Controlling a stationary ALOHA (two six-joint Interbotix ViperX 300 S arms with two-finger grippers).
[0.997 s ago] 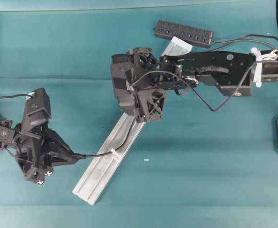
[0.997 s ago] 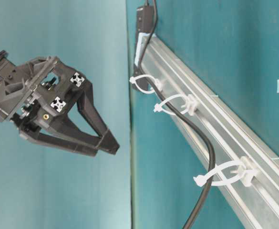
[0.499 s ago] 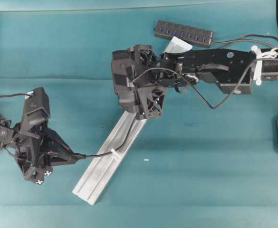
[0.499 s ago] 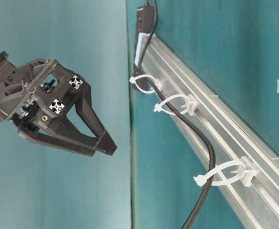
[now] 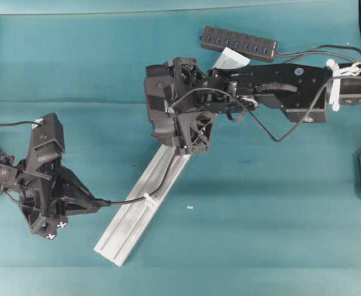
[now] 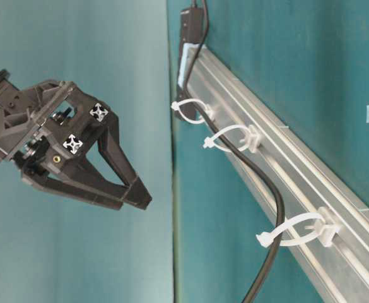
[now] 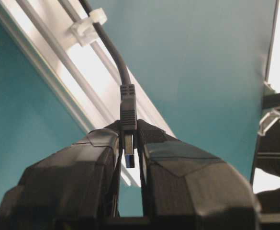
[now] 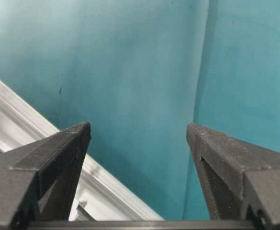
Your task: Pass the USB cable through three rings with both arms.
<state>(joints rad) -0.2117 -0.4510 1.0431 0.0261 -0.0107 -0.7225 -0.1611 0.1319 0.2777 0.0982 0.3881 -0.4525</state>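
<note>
left end effector [image 7: 130, 143] at the lower left of the overhead view is clamped on the usb cable [image 6: 269, 208] plug, cable's strung through all three rings [image 6: 234, 139] on the silver rail [image 5: 137, 209], and the right end effector [image 8: 137, 136] hangs wide apart above the rail's upper end.

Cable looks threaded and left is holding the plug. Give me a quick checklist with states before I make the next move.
1. Left gripper shut on the USB cable plug: ok.
2. Cable through all three rings: ok in the table-level view.
3. Right gripper open and empty: ok.
4. Right gripper clear of the cable: cannot tell; overhead it covers the rail's upper part.
5. Cable slack between plug and nearest ring: ok, it curves loosely.
6. Hub end seated: cannot tell.
</note>
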